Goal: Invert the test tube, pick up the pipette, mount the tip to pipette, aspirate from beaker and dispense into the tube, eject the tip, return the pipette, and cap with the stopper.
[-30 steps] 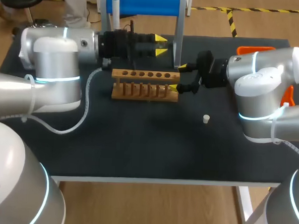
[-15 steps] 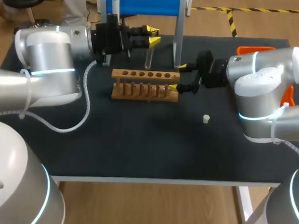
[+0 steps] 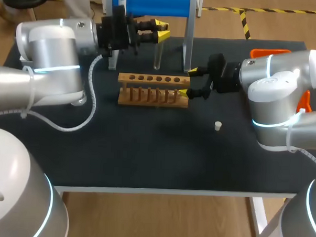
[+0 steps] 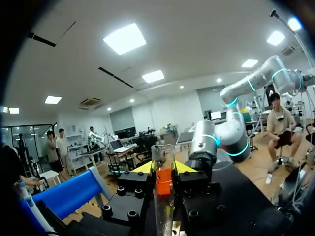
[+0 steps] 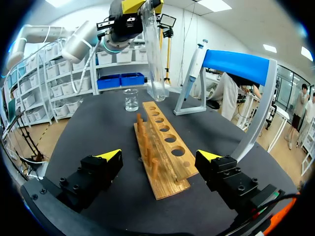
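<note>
A clear glass test tube (image 3: pixel 158 54) hangs upright behind the wooden rack (image 3: pixel 153 90), held near its top by my left gripper (image 3: pixel 159 31). In the left wrist view the tube (image 4: pixel 164 196) stands between the yellow-tipped fingers, and the left gripper (image 4: pixel 164 169) is shut on it. My right gripper (image 3: pixel 190 81) stands open at the rack's right end, with nothing between its fingers. From the right wrist, the open gripper (image 5: pixel 160 161) faces the rack (image 5: pixel 162 142), with the tube (image 5: pixel 152 59) and a beaker (image 5: pixel 131 100) beyond. The pipette (image 5: pixel 195 61) hangs on the blue stand (image 5: pixel 236 66).
A small white stopper (image 3: pixel 218 125) lies on the black mat (image 3: pixel 146 149), to the right of the rack and nearer the front. The blue stand (image 3: pixel 152 4) is at the back middle. An orange object (image 3: pixel 269 52) sits at the back right.
My left gripper has swung back and to the left, away from the rack. The tube it holds has come into view, hanging upright. The right arm has not moved.
</note>
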`<action>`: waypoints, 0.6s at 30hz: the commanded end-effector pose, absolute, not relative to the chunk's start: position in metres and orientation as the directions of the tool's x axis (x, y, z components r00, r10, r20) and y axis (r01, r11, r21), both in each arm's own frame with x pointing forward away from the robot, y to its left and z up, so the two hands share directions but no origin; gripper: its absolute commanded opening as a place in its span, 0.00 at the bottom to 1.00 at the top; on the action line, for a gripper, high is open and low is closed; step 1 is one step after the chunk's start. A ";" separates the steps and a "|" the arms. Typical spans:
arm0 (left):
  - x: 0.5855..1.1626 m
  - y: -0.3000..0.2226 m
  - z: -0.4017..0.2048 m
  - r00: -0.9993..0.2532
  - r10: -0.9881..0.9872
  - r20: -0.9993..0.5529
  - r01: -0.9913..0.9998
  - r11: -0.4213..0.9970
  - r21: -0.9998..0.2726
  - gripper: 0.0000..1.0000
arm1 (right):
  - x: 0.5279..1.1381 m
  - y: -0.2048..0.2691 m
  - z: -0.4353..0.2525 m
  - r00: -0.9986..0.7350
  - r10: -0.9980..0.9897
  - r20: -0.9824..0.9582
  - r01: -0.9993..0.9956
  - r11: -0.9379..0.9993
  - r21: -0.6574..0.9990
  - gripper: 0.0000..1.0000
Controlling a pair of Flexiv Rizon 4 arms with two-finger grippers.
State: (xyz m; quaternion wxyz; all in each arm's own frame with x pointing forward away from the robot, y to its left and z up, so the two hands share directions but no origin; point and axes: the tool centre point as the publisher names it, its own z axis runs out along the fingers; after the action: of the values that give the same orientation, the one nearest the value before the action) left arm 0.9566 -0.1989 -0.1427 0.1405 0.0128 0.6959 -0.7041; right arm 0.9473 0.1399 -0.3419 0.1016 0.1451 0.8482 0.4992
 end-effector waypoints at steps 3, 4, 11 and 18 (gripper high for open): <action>0.957 -0.200 -0.143 -0.960 -0.181 -0.213 0.215 0.010 -0.977 0.00 | 0.947 0.140 -0.342 -0.937 0.348 -0.028 0.145 0.461 0.876 1.00; 0.957 -0.200 -0.143 -0.960 -0.181 -0.213 0.215 0.010 -0.977 0.00 | 0.947 0.140 -0.342 -0.937 0.348 -0.028 0.145 0.461 0.876 1.00; 0.963 -0.197 -0.141 -0.970 -0.165 -0.179 0.185 -0.022 -0.983 0.00 | 0.947 0.140 -0.342 -0.937 0.348 -0.028 0.145 0.461 0.876 1.00; 0.973 -0.192 -0.143 -0.987 -0.153 -0.048 0.058 -0.059 -0.997 0.00 | 0.947 0.140 -0.342 -0.937 0.348 -0.028 0.145 0.461 0.876 1.00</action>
State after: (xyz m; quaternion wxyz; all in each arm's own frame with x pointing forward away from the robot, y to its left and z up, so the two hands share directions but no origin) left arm 0.9654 -0.1937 -0.1421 0.0858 -0.0367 0.6796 -0.7276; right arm 0.9473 0.1399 -0.3419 0.1016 0.1451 0.8482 0.4992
